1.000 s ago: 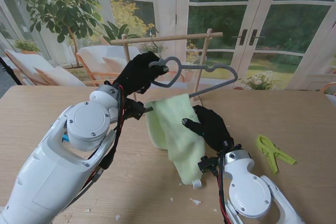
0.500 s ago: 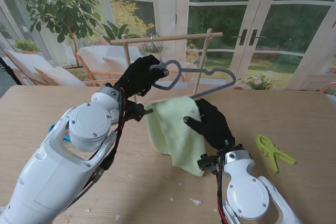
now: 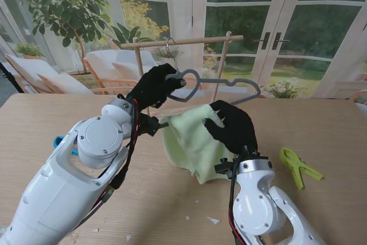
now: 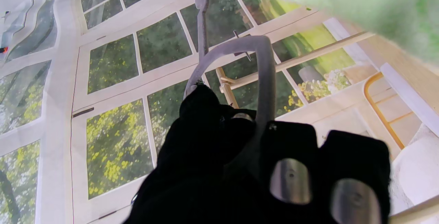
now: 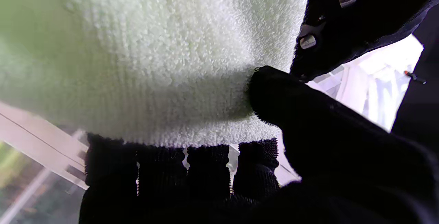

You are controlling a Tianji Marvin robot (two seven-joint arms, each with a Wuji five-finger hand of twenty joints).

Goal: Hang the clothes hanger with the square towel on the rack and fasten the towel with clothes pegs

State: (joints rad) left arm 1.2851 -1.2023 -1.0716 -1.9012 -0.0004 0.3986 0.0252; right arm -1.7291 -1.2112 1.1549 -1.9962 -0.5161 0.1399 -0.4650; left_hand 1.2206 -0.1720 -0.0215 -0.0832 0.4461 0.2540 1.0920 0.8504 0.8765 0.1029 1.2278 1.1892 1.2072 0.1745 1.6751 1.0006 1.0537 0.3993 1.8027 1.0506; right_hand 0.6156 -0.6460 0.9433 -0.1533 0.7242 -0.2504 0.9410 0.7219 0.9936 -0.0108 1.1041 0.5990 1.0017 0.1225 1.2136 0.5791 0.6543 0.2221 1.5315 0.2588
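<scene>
Hanging stage, towel carried on the hanger. The left hand (image 3: 153,86) has its fingers (image 4: 291,169) curled around the grey hanger (image 3: 215,82) at the heart-shaped loop beside the neck, so the metal hook (image 4: 202,14) projects clear beyond the fingertips and stays free to catch the bar. The hook tip lies just short of the wooden rack (image 3: 182,42); whether it already touches the bar cannot be told, and the hanger's weight appears to rest in the grip rather than on the rack.

The right hand (image 3: 232,125) pinches the pale green square towel (image 3: 192,142): in the right wrist view the thumb (image 5: 274,93) presses the terry cloth from one side while four fingers (image 5: 157,169), held close together, back it from the other. This grip, at the towel's edge nearest the hanger's lower bar, probably keeps the cloth gathered and lifted so it neither slides off the bar nor drags on the counter (image 3: 321,119) while the hanger travels upward. The towel bunches between the two hands, its lower fold hanging nearer to me than the fingertips.

A green clothes peg (image 3: 299,167) lies on the counter, well apart from the right fingers on their outer side, untouched. Pegging is judged to follow only once the hook is seated.
</scene>
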